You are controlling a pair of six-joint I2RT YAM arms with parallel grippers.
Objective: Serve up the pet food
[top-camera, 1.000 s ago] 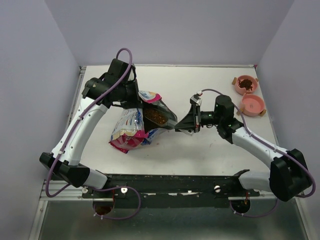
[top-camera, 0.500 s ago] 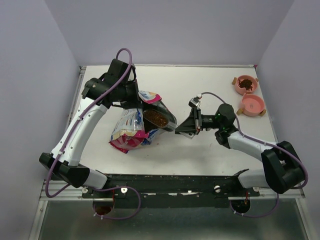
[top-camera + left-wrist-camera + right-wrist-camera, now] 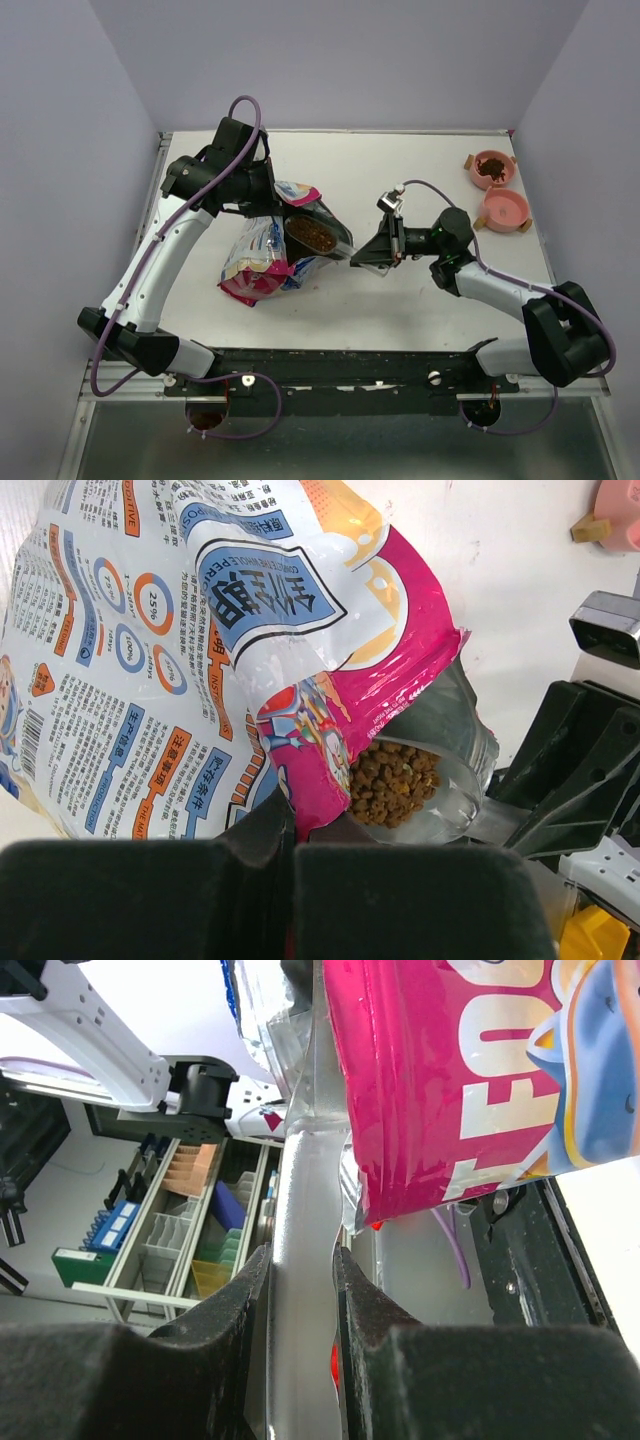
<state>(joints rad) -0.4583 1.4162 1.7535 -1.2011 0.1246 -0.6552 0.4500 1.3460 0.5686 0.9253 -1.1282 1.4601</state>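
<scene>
From above, the left pincer (image 3: 281, 196) is shut tight on the top edge of the bag (image 3: 258, 262) and holds its mouth up. The right pincer (image 3: 362, 256) is closed on the handle of the clear scoop (image 3: 318, 238). The scoop sits in the bag's mouth, full of pet food (image 3: 312, 235). I think this is the scooping step. Next the scoop should come out flat and go right across the worktop (image 3: 420, 300) to the 2 pink bowls. The far bowl (image 3: 492, 168) has food in it. The near bowl (image 3: 505, 210) looks empty, so this load is probably for it.

In the left wrist view, brown pellets fill the scoop's cup. The bag's pink lip hangs just over it and could knock some out.

In the right wrist view, 2 dark fingers (image 3: 225, 1335) squeeze the clear handle, with the pink bag just beside.
</scene>
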